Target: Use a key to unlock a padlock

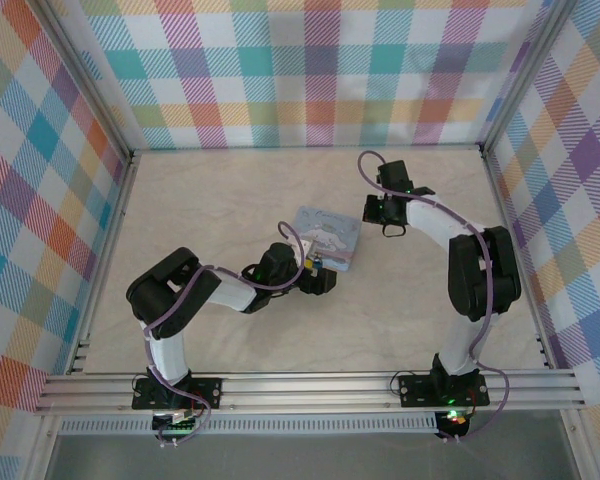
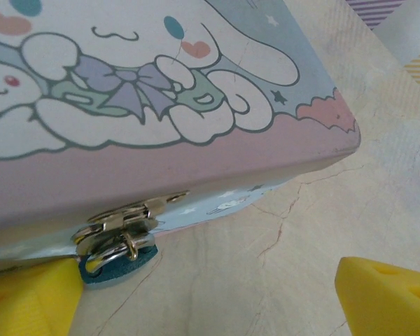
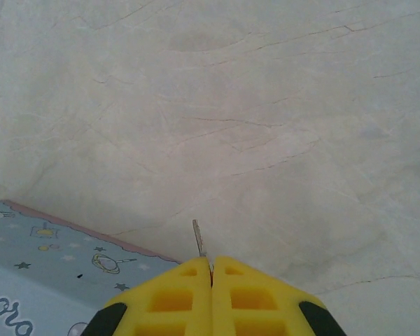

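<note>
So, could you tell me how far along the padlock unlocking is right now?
Done: the right gripper is shut on the key, its tip sticking out. In hand: the left gripper is open beside the padlock, which hangs from the tin's clasp. Left: the key is over the table by the tin's corner, not at the padlock, so inserting, turning and freeing the shackle remain.

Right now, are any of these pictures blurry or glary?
Top external: even light, sharp, soft shadows, no glare. Left wrist: the tin and padlock are crisp, the metal glinting; the near pincer fingers look slightly soft. Right wrist: the key is thin but clear, the table a little soft.
</note>
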Robot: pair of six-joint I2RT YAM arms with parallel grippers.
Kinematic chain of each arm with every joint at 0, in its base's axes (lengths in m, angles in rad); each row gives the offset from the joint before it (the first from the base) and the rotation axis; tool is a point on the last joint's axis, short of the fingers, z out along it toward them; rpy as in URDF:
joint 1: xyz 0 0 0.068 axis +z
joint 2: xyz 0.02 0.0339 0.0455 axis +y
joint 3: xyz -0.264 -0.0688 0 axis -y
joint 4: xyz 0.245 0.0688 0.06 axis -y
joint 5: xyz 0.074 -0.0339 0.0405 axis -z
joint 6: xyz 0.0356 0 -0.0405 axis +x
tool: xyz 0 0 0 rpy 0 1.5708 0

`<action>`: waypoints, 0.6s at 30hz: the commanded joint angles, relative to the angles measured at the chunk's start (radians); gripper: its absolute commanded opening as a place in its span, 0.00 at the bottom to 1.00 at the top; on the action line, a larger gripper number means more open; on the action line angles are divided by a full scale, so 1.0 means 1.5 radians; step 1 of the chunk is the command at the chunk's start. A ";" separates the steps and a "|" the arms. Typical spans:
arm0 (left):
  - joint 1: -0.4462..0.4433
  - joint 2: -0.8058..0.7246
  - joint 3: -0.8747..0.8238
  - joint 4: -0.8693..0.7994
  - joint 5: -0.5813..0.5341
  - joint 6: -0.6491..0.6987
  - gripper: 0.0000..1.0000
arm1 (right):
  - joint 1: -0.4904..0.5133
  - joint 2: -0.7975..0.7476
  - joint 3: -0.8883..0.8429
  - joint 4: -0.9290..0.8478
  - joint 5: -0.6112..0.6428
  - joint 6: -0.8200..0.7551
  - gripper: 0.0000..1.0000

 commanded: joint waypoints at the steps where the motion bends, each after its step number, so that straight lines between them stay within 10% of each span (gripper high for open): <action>1: 0.003 0.021 0.024 0.024 0.046 -0.004 0.92 | 0.014 0.016 0.009 0.003 -0.034 -0.001 0.00; 18: 0.003 0.044 0.026 0.113 0.112 -0.038 0.81 | 0.025 0.026 -0.009 0.020 -0.062 0.001 0.00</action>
